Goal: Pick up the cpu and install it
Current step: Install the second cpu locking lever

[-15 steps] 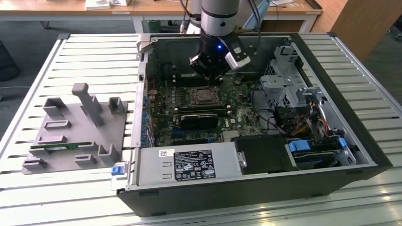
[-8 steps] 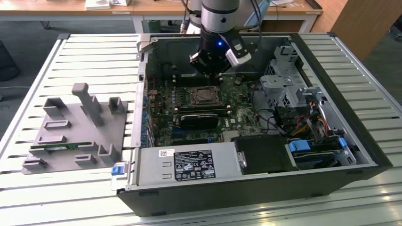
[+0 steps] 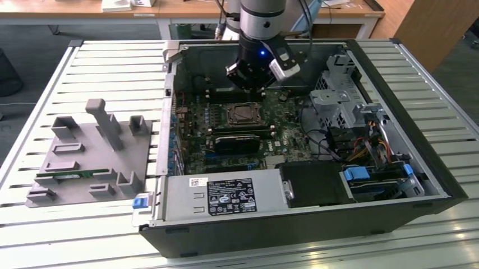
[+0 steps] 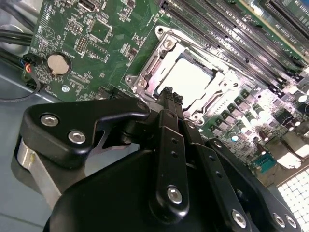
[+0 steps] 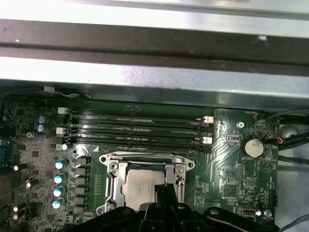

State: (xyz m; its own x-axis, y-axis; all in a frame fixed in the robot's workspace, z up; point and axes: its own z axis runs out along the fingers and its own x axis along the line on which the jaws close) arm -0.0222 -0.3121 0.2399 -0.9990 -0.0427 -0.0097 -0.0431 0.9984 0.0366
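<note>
Gripper: closest to you in the second wrist view, the gripper (image 4: 169,96) has its jaws drawn together to a narrow tip, holding nothing you can see.
Chip: the cpu (image 4: 186,79) already lies flat in its socket (image 4: 161,46) on the motherboard (image 4: 91,34) — its silver top faces up, framed by the metal bracket.
Key relation: the chip sits directly beneath the jaw tip and a little ahead of it; in the first wrist view the tip covers the near edge of the cpu (image 5: 140,186). You cannot tell touching from hovering.
Chip shape: square, so no long axis to line up.
Arm pose: in the exterior view the arm (image 3: 258,22) comes straight down into the open computer case (image 3: 419,162), the gripper above the socket.
Holder: the grey block (image 3: 90,162) stands well apart on the desk (image 3: 112,61), toward the exterior view's left.
</note>
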